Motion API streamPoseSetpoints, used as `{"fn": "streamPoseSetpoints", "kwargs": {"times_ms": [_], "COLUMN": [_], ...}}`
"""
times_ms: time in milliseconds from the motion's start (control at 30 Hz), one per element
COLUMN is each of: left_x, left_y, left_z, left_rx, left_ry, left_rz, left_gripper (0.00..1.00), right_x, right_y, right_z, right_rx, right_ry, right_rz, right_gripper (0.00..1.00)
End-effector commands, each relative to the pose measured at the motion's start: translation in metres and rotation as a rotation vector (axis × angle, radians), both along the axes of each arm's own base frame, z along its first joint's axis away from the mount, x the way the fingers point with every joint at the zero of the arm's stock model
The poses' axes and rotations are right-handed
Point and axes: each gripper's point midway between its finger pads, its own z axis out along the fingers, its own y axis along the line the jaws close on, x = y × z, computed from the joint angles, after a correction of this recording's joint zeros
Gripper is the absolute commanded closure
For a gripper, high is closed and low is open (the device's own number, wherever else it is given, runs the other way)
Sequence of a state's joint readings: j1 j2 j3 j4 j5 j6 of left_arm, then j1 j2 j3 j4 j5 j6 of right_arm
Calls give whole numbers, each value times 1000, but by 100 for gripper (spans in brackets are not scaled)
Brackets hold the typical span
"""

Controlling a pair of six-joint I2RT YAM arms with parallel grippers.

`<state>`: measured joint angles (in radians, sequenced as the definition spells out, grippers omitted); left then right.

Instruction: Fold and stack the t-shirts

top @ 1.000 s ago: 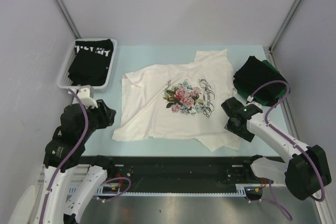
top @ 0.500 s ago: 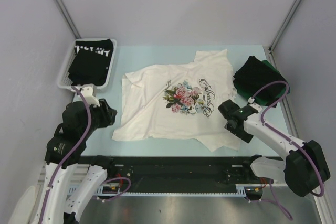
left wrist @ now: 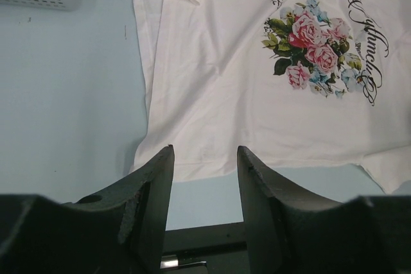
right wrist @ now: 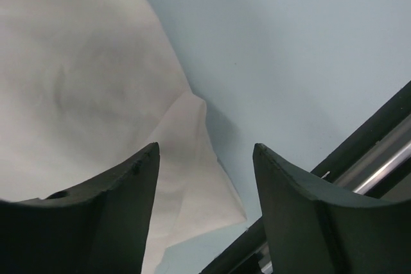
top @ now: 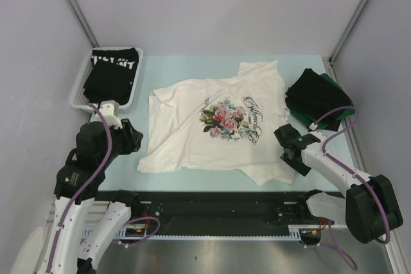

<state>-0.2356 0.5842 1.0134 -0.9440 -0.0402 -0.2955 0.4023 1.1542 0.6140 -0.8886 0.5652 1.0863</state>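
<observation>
At far left the basket holds the lettered black tee. My left tool hangs open and empty, just left of the white tee's near-left hem corner. That tee lies flat mid-desk, its long axis left to right. My right tool, jaws apart and gripping nothing, sits right over its near-right sleeve flap, so that arm is nearer. The dark stack lies far right.
</observation>
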Motion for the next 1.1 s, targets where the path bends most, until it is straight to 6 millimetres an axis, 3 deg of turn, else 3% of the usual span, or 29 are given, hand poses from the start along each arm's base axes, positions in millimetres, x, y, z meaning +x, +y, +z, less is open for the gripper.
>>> {"fn": "streamPoseSetpoints", "kwargs": {"times_ms": [0, 100, 233, 600, 1067], "left_x": [3, 4, 4, 7, 5], "left_y": [-3, -4, -5, -8, -7], "left_z": [21, 22, 20, 14, 9], "left_rx": [-13, -16, -17, -26, -24], "left_ry": [-65, -65, -60, -48, -33], "left_rz": [-19, -18, -22, -30, -29], "left_gripper": [51, 51, 50, 50, 50], "right_x": [14, 17, 20, 18, 12], "right_y": [3, 4, 7, 3, -16], "right_z": [2, 1, 2, 5, 2], "right_rx": [22, 24, 33, 25, -32], "right_ry": [-69, -69, -77, -71, -42], "right_rz": [1, 16, 31, 52, -23], "right_gripper": [38, 44, 66, 92, 70]}}
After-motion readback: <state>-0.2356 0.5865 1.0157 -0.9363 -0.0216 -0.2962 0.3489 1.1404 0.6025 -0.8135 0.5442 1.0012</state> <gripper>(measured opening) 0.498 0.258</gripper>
